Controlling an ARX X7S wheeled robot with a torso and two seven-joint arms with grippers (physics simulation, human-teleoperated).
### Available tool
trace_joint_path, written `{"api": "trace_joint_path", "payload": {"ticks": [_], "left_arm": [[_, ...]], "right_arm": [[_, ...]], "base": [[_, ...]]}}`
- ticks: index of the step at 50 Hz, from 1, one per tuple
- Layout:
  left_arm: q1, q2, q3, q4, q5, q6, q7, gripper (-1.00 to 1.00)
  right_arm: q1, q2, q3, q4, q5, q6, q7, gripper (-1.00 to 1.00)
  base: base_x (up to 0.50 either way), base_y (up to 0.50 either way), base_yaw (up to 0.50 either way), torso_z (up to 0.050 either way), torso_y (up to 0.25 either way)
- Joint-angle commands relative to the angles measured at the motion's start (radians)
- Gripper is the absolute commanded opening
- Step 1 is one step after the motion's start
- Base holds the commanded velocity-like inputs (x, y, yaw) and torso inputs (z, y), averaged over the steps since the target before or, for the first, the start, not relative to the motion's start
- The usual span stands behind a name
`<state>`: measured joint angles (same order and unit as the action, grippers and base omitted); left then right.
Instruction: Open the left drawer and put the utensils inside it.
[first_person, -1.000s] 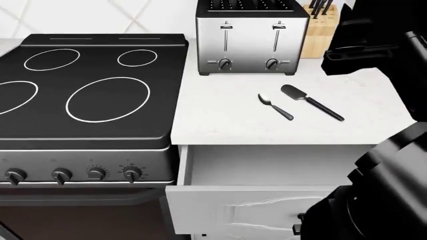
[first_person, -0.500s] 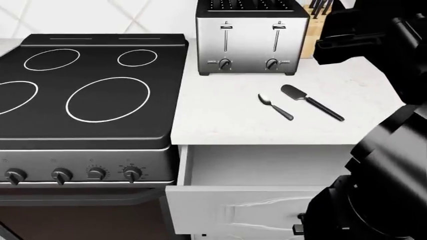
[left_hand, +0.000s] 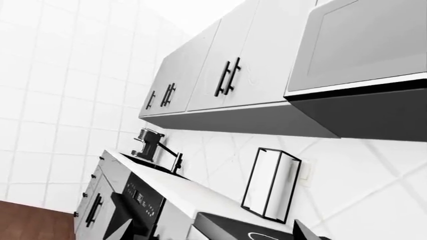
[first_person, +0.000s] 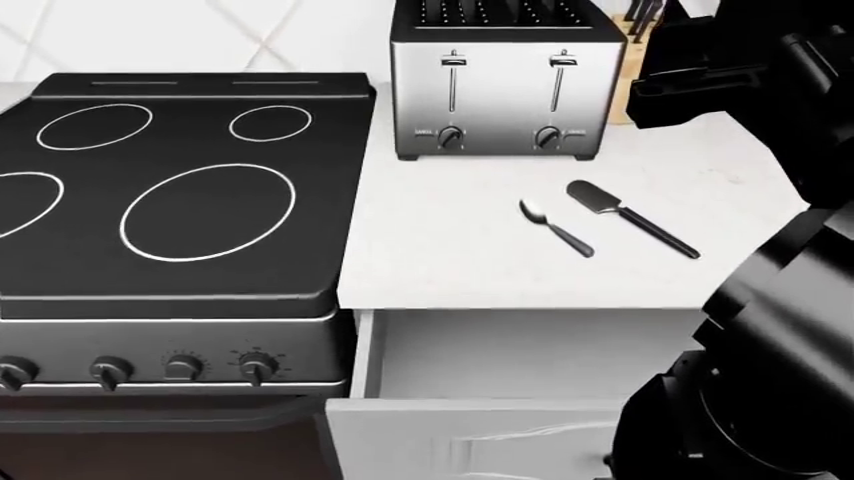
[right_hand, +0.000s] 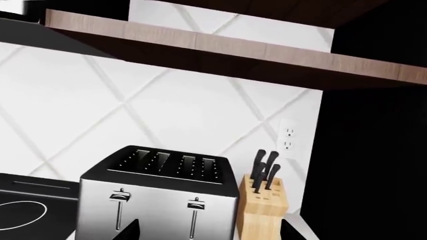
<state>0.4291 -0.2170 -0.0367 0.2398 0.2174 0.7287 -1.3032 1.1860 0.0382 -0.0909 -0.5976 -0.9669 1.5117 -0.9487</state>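
Counter (first_person: 441, 250): toaster (first_person: 505, 85) at rear, knife block (first_person: 633, 72) at its right. Spoon (first_person: 554, 227) in front of toaster; spatula (first_person: 631, 217) just right of spoon. Stove (first_person: 174, 190) left of counter. Drawer (first_person: 521, 355) open below counter.

Home kitchen: stove (first_person: 174, 190), toaster (first_person: 505, 85), knife block (right_hand: 261, 210), wall cabinets (left_hand: 220, 75), tiled backsplash (right_hand: 167, 110).

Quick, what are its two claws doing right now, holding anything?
Left gripper: open, holding nothing.
Right gripper: open, holding nothing.
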Motion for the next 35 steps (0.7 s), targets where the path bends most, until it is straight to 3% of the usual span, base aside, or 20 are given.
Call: {"api": "trace_joint_path", "payload": {"ticks": [1,35], "left_arm": [[0.0,0.001,-0.001,0.0,0.002,-0.002,-0.001,1.0],[-0.004,0.0,-0.001,-0.003,-0.003,-0.013,-0.001,1.0]], "right_arm": [[-0.004,0.006,-0.001,-0.004,0.008,-0.001,0.004,1.0],[-0.028,0.008,0.015,0.011,0.045,-0.034,0.055,1.0]], "base": [[0.11,0.0,0.0,0.0,0.0],[0.1,0.0,0.0,0.0,0.0]]}}
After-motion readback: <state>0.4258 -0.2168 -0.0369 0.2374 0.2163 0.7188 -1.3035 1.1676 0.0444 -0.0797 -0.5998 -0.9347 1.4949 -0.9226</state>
